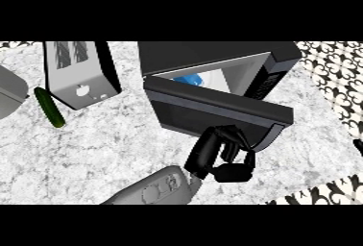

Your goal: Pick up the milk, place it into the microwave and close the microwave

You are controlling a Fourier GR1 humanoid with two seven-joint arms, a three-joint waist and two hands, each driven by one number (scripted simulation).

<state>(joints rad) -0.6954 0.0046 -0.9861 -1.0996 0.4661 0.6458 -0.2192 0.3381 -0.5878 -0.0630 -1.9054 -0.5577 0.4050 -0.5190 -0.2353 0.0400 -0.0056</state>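
- Left hand (218, 154): black, at the end of a grey forearm (152, 190) that enters from the lower edge and slants up to the right. The fingers (211, 144) are curled toward the thumb, with their backs against the outer face of the microwave door. The thumb (237, 172) stands apart below. Nothing is enclosed in the hand.
- Black box-shaped microwave (212, 53): stands at the upper centre of the speckled grey-white stone counter (106, 144).
- Dark microwave door (212, 103): ajar and swung partway toward the cavity, so a wedge-shaped gap remains above its top edge.
- Blue-and-white milk carton (191, 79): inside the lit microwave cavity, only partly visible through the gap over the door and apart from the hand.
- Silver-and-black slotted toaster (78, 72): to the left of the microwave.
- Long dark-green cucumber (50, 108): lies on the counter just beside the toaster's lower left corner.
- Right hand (358, 146): only a dark sliver shows at the right edge, so how it is held cannot be told.
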